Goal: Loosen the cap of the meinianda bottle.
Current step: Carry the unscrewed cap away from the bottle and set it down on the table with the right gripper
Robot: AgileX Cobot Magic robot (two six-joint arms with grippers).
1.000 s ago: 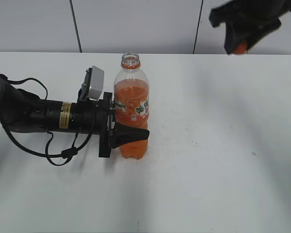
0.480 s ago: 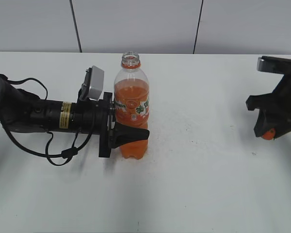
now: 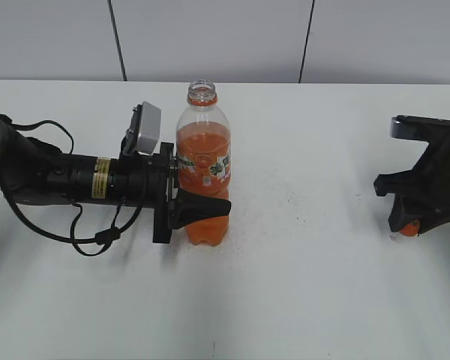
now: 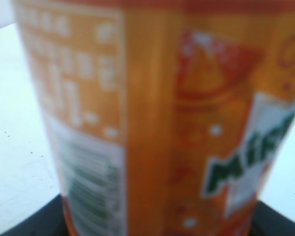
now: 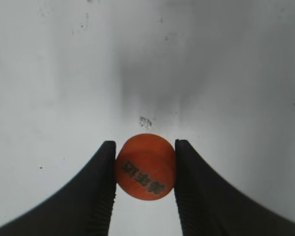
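Observation:
The meinianda bottle [image 3: 203,169] stands upright at the table's middle with its neck open and no cap on it. My left gripper [image 3: 187,206] is shut on the bottle's lower body; the left wrist view is filled by its blurred label [image 4: 157,123]. The orange cap [image 3: 410,228] is at the far right, held low just over the table. My right gripper [image 3: 406,225] is shut on the cap; in the right wrist view the cap [image 5: 145,166] sits between both black fingers [image 5: 144,169], dark characters on its top.
The white table [image 3: 300,285] runs wide around the bottle. A grey panelled wall [image 3: 210,37] stands behind the far edge. The left arm's cable [image 3: 90,236] loops on the table at the left.
My right gripper came down with the cap from the top right corner to just above the table at the far right. The left gripper and the bottle stayed still.

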